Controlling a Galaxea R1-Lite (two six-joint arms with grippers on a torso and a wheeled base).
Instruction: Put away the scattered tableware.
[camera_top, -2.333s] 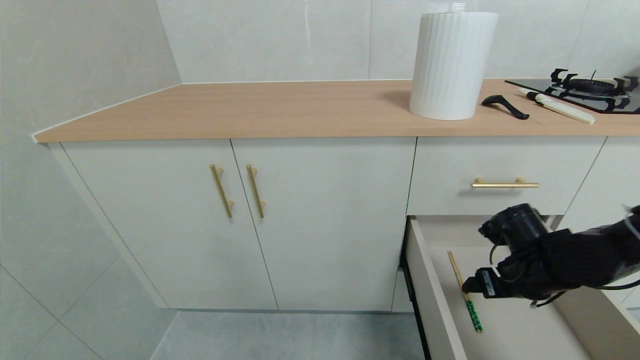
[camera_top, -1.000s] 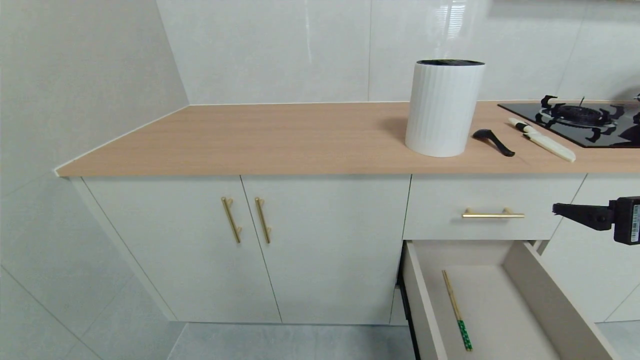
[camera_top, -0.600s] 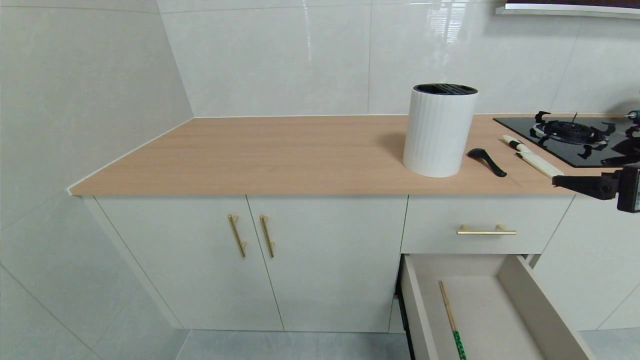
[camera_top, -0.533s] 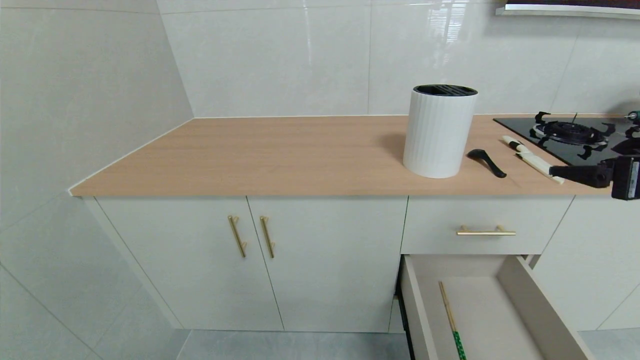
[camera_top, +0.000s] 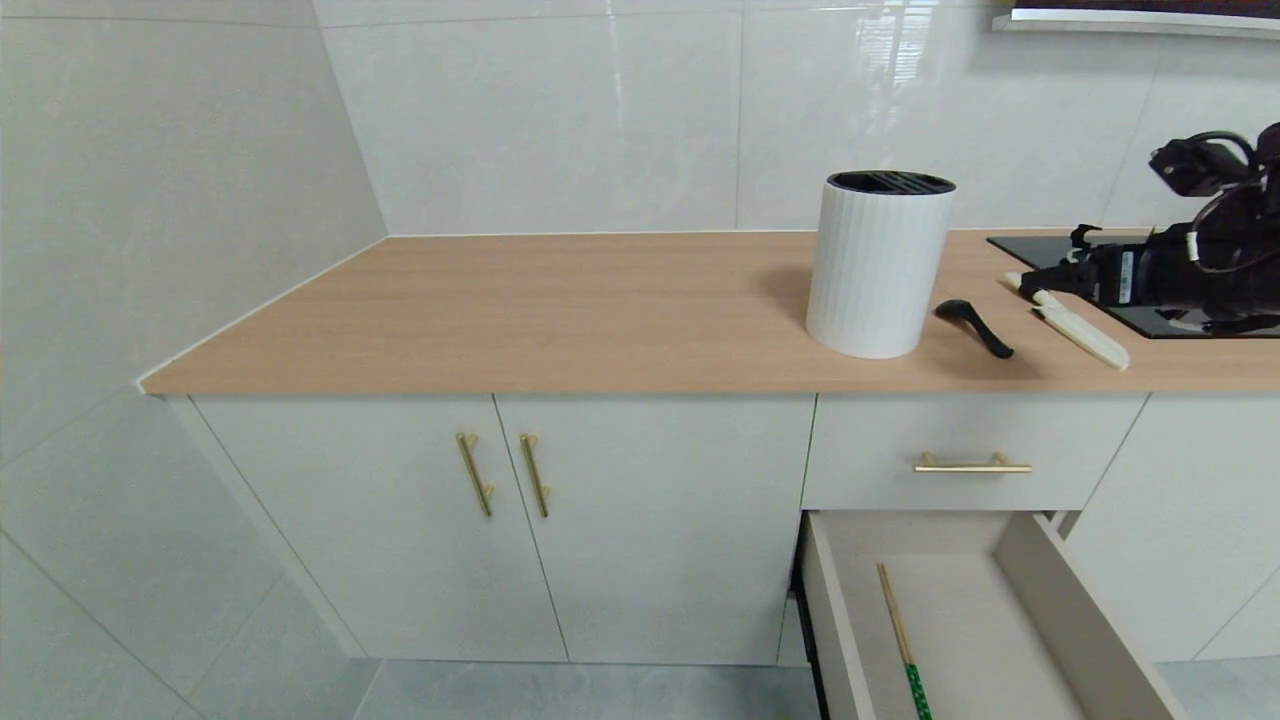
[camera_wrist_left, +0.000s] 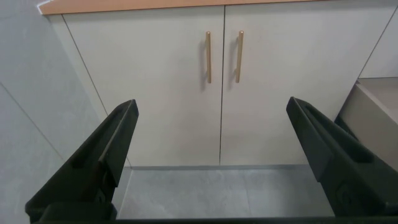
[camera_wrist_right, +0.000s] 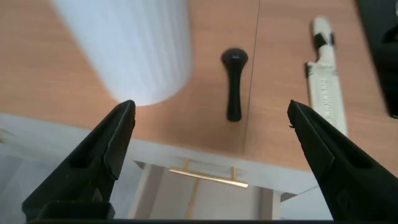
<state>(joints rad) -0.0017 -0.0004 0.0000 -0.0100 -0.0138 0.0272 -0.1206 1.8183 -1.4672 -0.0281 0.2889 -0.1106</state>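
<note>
Low down in front of the cabinet doors, the left gripper hangs with its fingers spread wide and nothing between them. At the lower right of the head view a drawer stands pulled open. A pair of chopsticks lies along its left side, lengthwise front to back, with the green ends nearest.

Up on the wooden countertop, right of centre, a black spoon lies on a diagonal, bowl toward the wall and handle toward the front edge and the right. Just right of it a cream knife runs roughly parallel, its black-banded end farther back. The right gripper hovers over these two, fingers parted and empty. A white ribbed holder stands upright beside the spoon, and a black stove sits at the far right.
</note>
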